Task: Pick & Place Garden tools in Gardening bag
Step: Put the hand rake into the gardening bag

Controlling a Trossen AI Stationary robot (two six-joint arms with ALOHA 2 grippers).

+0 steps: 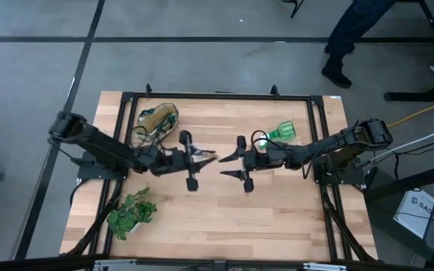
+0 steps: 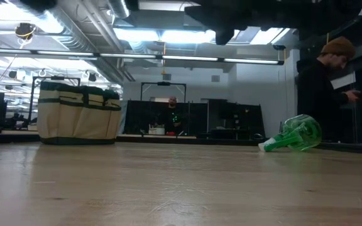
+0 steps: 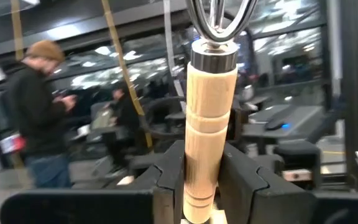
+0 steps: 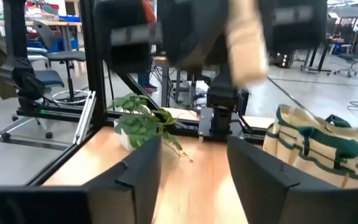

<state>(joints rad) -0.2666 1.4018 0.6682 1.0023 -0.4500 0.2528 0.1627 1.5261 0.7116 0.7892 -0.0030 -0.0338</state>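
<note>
Left gripper [image 3: 201,186] clamps the wooden handle of the hand rake [image 3: 211,112], held above the tabletop [image 1: 277,218] right of the gardening bag [image 1: 157,119]. Judged stiff, light and smooth; mid-handle suits. Right gripper [image 1: 232,165] hangs open beyond. Spray bottle [image 1: 281,132] lies farthest from the bag.

Grey concrete floor [image 1: 36,68] around the table — ceiling strip lights [image 2: 137,34], office chair [image 4: 58,59].

Pale turned-wood tool handle [image 3: 207,130] is looking smooth and matt, its polished metal ferrule [image 3: 214,55] gleaming. Cream-and-green cloth bag [image 2: 78,113] is looking soft and matt. Translucent green plastic spray bottle [image 2: 294,134] is shining glossily. Light wooden tabletop [image 2: 181,188] is showing fine grain with a satin sheen.
</note>
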